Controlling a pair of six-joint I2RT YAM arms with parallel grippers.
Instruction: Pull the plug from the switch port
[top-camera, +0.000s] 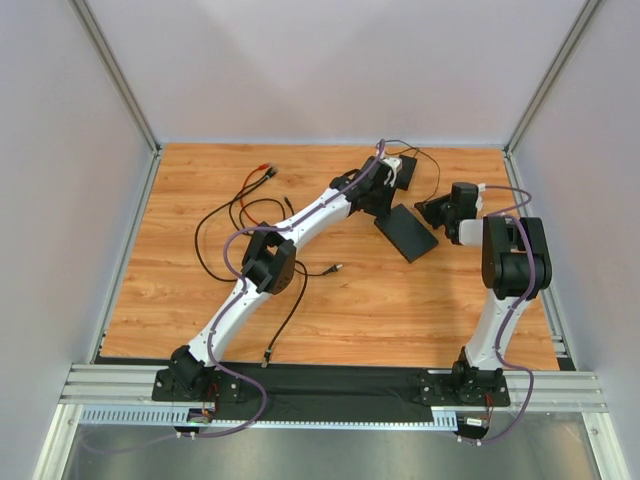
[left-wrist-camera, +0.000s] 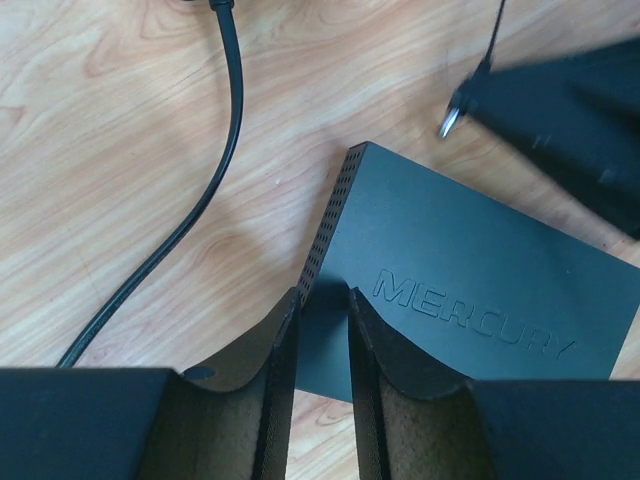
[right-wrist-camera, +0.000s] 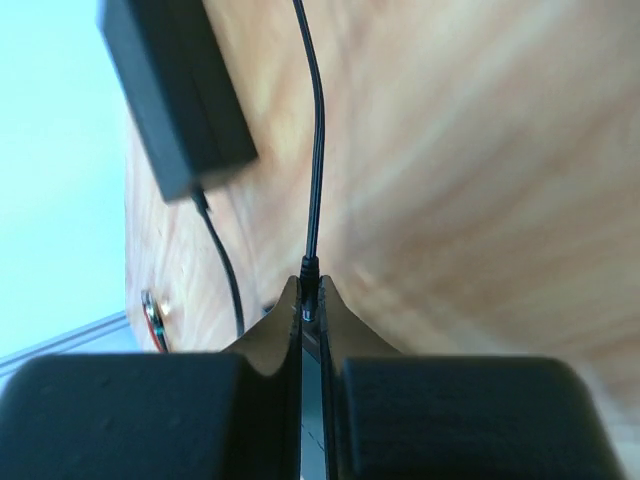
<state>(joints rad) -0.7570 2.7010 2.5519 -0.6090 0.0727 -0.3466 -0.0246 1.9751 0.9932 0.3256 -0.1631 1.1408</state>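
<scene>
Black switch (top-camera: 407, 232) lying flat on bench (top-camera: 380, 300), 3 o'clock of centre; left gripper (left-wrist-camera: 322, 297) straddling its corner, jaws part-way apart, firm pinch or not I cannot tell; right gripper (right-wrist-camera: 308, 300) clamping plug (left-wrist-camera: 449, 122) at switch's 1 o'clock, tip seemingly bare; judging: bracing switch, drawing plug straight outward, avoiding twisting cord (right-wrist-camera: 318, 130) or levering sideways.

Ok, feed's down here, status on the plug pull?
Left gripper astride switch corner, grip unclear. Right gripper shut on plug, tip clear of switch. Nothing in the way.
</scene>
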